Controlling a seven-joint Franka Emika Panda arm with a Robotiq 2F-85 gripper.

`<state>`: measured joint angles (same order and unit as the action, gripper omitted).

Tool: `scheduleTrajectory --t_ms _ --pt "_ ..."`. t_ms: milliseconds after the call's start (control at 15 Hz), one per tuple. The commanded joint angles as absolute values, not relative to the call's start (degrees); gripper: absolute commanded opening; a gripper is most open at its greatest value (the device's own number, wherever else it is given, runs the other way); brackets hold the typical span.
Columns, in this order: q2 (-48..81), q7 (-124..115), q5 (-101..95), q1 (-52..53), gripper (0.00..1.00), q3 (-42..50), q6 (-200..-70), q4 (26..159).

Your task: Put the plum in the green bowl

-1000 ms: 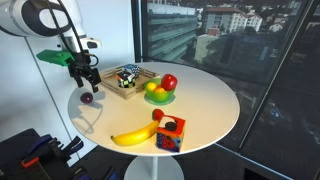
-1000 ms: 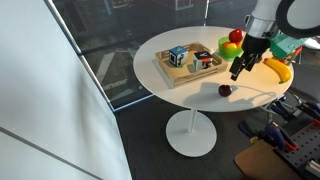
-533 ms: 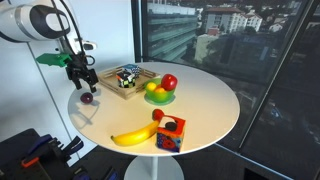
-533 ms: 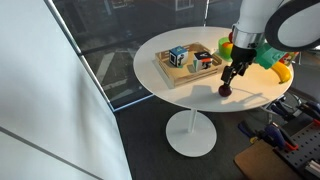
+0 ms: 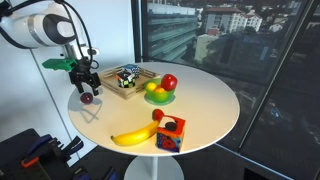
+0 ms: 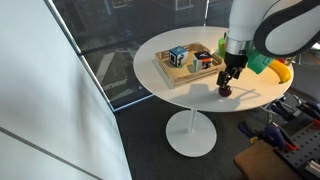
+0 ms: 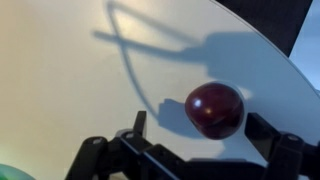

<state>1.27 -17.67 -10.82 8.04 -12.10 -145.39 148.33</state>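
The plum (image 7: 215, 109), small, round and dark maroon, lies on the white round table near its edge; it shows in both exterior views (image 5: 87, 98) (image 6: 226, 91). My gripper (image 7: 200, 132) is open, low over the table, with its fingers on either side of the plum and not touching it. It also shows in both exterior views (image 5: 86, 87) (image 6: 229, 79). The green bowl (image 5: 158, 97) stands at the table's middle, with a yellow fruit in it and a red apple (image 5: 169, 82) at its rim. The arm hides the bowl in an exterior view.
A wooden tray (image 5: 125, 80) with a colourful cube stands next to the plum (image 6: 188, 62). A banana (image 5: 134, 135) and a red-blue toy block (image 5: 169, 132) lie near the table's front edge. The table edge (image 7: 270, 55) runs close behind the plum.
My gripper has moved down and over the plum, so that its open fingers now flank it. The plum has not moved.
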Motion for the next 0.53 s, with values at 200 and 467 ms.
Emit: scheduleTrajectory --t_ms 200,467 --pt "5.81 -16.63 -10.66 9.35 1.0 -10.68 -148.62 146.69" --pt "6.86 -16.03 -10.32 9.65 0.56 -10.12 -150.03 146.67"
